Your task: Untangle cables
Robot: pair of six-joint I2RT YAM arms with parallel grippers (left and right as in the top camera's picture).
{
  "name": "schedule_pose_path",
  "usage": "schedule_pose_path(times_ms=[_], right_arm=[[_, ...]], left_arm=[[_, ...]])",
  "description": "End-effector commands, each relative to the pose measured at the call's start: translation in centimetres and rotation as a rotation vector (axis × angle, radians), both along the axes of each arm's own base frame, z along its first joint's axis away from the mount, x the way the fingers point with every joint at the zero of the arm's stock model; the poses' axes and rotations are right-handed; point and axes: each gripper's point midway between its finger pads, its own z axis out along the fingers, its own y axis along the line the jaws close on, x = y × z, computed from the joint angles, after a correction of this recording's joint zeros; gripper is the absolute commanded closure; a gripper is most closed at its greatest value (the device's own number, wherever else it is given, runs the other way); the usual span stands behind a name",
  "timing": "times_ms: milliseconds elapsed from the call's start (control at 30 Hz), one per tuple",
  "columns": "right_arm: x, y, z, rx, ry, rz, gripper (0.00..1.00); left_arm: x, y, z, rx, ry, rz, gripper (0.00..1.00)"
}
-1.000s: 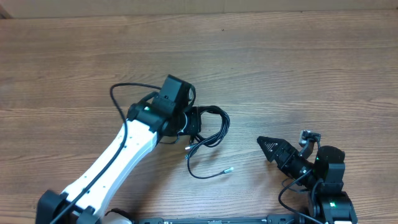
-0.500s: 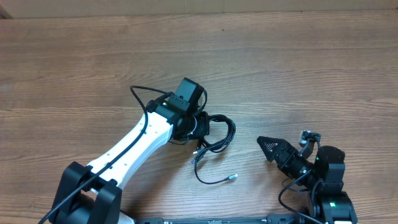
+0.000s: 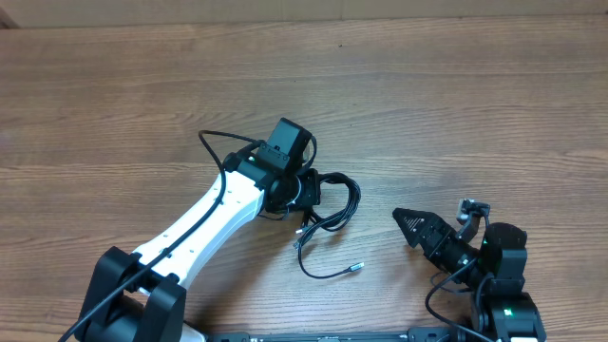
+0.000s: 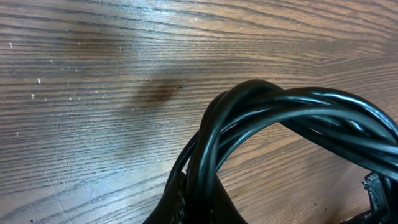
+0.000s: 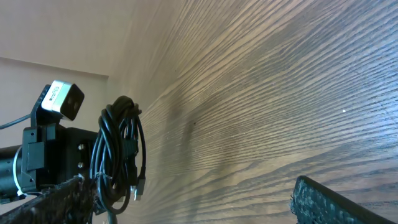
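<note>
A bundle of thin black cables hangs coiled from my left gripper, which is shut on it near the table's middle. In the left wrist view the looped cables rise out of the closed left gripper. One loose cable end trails across the wood toward the front and ends in a small silver plug. My right gripper stands open and holds nothing, off to the right of the bundle. The right wrist view shows the right gripper spread wide, with the cables hanging at far left.
The wooden table stretches back to its far edge. The left arm's own thicker wire loops out beside its wrist. The left wrist camera shows above the bundle in the right wrist view.
My left arm lowered a little with the cable bundle, dragging the loose end along, then stopped. The right arm has not moved.
</note>
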Motion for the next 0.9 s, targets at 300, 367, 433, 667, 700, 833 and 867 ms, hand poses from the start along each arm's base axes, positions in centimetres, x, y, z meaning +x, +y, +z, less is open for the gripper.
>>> schedule_pose_path(times_ms=[300,367,433,667,700,833,867], right_arm=[[0.9,-1.0,0.8,-0.041,-0.033,-0.051,0.00],[2.3,-4.3,0.0,-0.163,-0.037,-0.226,0.00],[3.0,-8.2,-0.5,-0.298,-0.033,-0.421,0.00],[2.9,-12.2,-0.5,-0.425,-0.027,-0.611,0.00],[3.1,-12.0,-0.3,-0.400,-0.034,-0.620,0.00],[3.7,-7.7,0.7,-0.084,-0.002,-0.523,0.00],[3.5,-6.6,0.8,-0.035,0.016,-0.471,0.00]], left_arm=[[0.6,1.1,-0.5,0.058,-0.004,0.089,0.95],[0.4,1.2,-0.6,0.063,0.004,0.091,0.96],[0.2,1.3,-0.7,0.069,0.013,0.090,0.95],[0.1,1.4,-0.7,0.073,0.018,0.090,0.95],[0.1,1.4,-0.7,0.072,0.017,0.090,0.96],[0.3,1.5,-0.7,0.079,0.010,0.091,0.96],[0.4,1.7,-0.8,0.092,-0.001,0.090,0.96]])
